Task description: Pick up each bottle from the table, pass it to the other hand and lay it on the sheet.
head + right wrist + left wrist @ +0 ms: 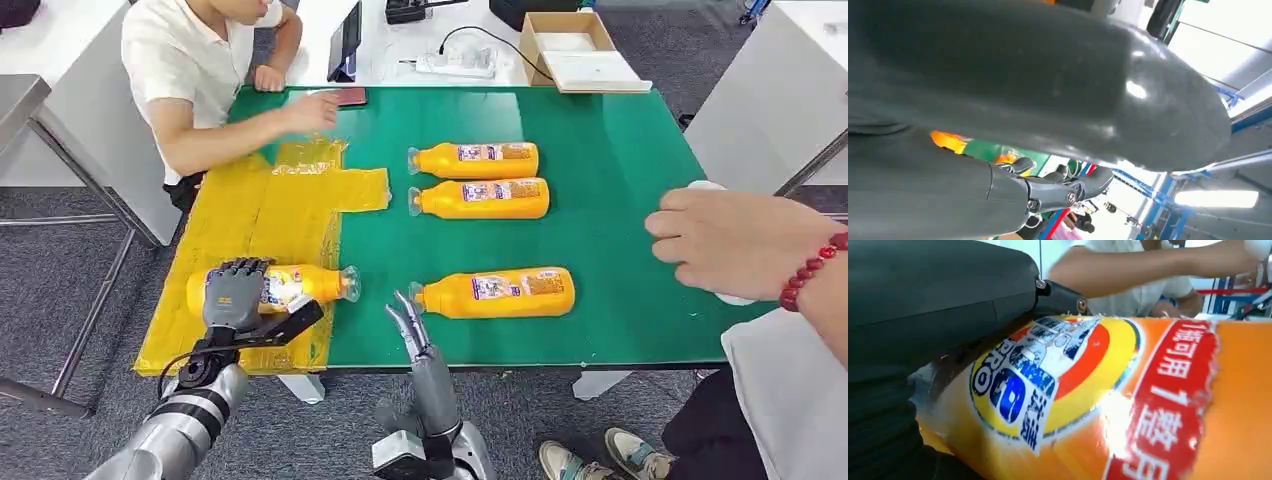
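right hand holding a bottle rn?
No. In the head view the right hand is empty, fingers straight beside the nearest green-mat bottle, not touching it.

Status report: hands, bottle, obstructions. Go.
Left hand grips bottle lying on yellow sheet. Right hand open, beside table edge. Three bottles remain on green mat. A person's hand over mat.

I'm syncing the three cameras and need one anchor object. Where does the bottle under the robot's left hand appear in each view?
Head view: the bottle lies on the yellow sheet at lower left, with the left hand over it.
Left wrist view: its label takes up most of the picture.
Right wrist view: an orange patch behind the right hand may be a bottle; which one, I cannot tell.
Shared landmark: the green table, a green strip in the right wrist view.
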`<state>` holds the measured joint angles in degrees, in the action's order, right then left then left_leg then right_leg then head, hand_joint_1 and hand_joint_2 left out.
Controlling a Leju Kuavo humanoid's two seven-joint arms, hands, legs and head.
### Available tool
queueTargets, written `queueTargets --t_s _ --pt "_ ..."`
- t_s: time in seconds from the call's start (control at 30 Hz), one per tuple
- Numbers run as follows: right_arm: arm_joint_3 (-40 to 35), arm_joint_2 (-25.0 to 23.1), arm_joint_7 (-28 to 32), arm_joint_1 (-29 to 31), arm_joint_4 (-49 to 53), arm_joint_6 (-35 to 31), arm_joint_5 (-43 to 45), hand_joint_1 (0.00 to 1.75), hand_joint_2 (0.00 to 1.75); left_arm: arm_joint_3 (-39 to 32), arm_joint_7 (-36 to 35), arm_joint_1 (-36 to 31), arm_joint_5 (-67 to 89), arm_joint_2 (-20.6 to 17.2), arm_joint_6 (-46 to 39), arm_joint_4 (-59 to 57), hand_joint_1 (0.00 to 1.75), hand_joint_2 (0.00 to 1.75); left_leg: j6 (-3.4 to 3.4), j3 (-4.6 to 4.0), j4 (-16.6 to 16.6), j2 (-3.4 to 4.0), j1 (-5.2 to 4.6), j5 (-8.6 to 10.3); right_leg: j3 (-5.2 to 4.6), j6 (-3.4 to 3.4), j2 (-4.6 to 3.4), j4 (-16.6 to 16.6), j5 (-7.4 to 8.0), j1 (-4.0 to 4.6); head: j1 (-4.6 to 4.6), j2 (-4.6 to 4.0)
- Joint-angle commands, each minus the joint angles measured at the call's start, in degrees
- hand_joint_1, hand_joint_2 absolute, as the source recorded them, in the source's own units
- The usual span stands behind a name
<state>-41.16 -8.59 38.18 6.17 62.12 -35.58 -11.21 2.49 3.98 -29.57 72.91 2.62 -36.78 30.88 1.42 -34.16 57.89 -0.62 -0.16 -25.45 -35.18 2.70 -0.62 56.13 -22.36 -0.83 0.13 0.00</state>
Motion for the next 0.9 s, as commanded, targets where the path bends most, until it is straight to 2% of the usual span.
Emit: queueTargets --t_s 0.03,0.1,0.17,0.27,0.37,0.5,0.67,0.7,0.8,0.87,0.9 --pt "-2.4 0.1 1.8 0.7 -4.6 0.3 0.6 0.0 0.0 2.4 9.7 -2.3 -5.3 -1.4 17.0 -8.9 0.0 1.75 -0.08 0.27 -0.1 0.12 0.03 -0.04 0.24 -0.09 -0.04 -0.1 -0.02 0.04 0.0 0.0" --pt "-2.8 0.4 1.8 0.5 -3.9 1.4 0.6 0.0 0.0 2.8 16.9 -0.7 -8.5 -2.7 23.4 -6.9 0.0 1.75 -0.07 0.3 -0.1 0.15 0.0 -0.04 0.25 -0.09 -0.09 -0.1 -0.03 0.02 0.0 0.0" --pt "-2.8 0.5 1.8 0.4 -3.8 1.7 0.9 0.0 0.0 2.5 18.9 0.1 -10.9 -3.5 27.7 -5.6 0.0 1.75 -0.1 0.42 -0.2 0.17 0.02 -0.04 0.36 -0.14 -0.1 -0.1 -0.03 0.04 -0.02 0.0" --pt "-2.8 0.5 1.8 0.5 -3.9 1.7 0.9 0.0 0.0 2.6 19.3 0.7 -11.4 -4.1 28.3 -4.6 0.0 1.75 -0.09 0.7 -0.2 0.25 0.03 -0.09 0.62 -0.14 -0.25 -0.2 -0.02 0.05 0.0 0.0" --pt "-2.8 0.5 1.8 0.5 -3.9 1.7 0.9 0.0 0.0 2.6 19.3 0.7 -11.4 -4.1 28.3 -4.6 0.0 1.75 -0.04 0.79 -0.1 -0.07 0.0 -0.05 0.8 -0.07 -0.03 -0.1 -0.09 0.0 0.0 0.0" --pt "-2.8 0.5 1.8 0.5 -3.9 1.7 0.9 0.0 0.0 2.6 19.3 0.7 -11.4 -4.1 28.3 -4.6 0.0 1.75 -0.08 0.85 -0.2 0.01 0.01 -0.03 0.86 -0.13 -0.01 -0.1 -0.06 0.03 0.0 0.0" --pt "-3.0 0.8 1.8 0.3 -3.3 1.7 1.4 0.0 0.0 8.1 22.6 3.8 -16.6 -7.0 35.3 4.9 0.0 1.75 -0.06 0.92 -0.1 -0.06 -0.01 -0.04 0.93 -0.11 0.03 -0.1 -0.09 0.01 0.0 0.0" --pt "-3.1 0.8 1.8 0.3 -3.3 1.6 1.5 0.0 0.0 8.9 23.1 4.6 -17.8 -7.7 35.7 7.1 0.0 0.0 -0.11 0.98 -0.2 0.04 0.03 -0.05 0.97 -0.16 -0.03 -0.1 -0.08 0.05 0.0 0.0" --pt "-3.1 1.0 1.8 0.3 -3.1 1.4 1.7 0.0 0.0 10.8 24.9 8.6 -25.8 -8.7 32.6 17.4 0.0 0.0 -0.09 0.99 -0.2 0.04 0.02 -0.06 0.96 -0.15 -0.02 -0.1 -0.08 0.04 0.0 -0.02" --pt "-2.9 1.1 1.8 0.1 -3.3 1.0 1.4 0.0 0.0 8.9 26.4 12.1 -30.3 -6.0 22.4 24.9 0.0 0.0 -0.09 0.98 -0.2 0.09 0.03 -0.09 0.94 -0.14 -0.05 -0.1 -0.09 0.05 0.0 0.0" --pt "-2.9 1.2 1.8 0.0 -3.2 0.9 1.3 0.0 0.0 8.7 25.9 13.3 -31.9 -4.7 18.9 27.4 0.0 1.75 -0.07 0.92 -0.1 0.03 0.03 -0.07 0.91 -0.12 0.02 -0.1 -0.1 0.04 0.0 0.0"
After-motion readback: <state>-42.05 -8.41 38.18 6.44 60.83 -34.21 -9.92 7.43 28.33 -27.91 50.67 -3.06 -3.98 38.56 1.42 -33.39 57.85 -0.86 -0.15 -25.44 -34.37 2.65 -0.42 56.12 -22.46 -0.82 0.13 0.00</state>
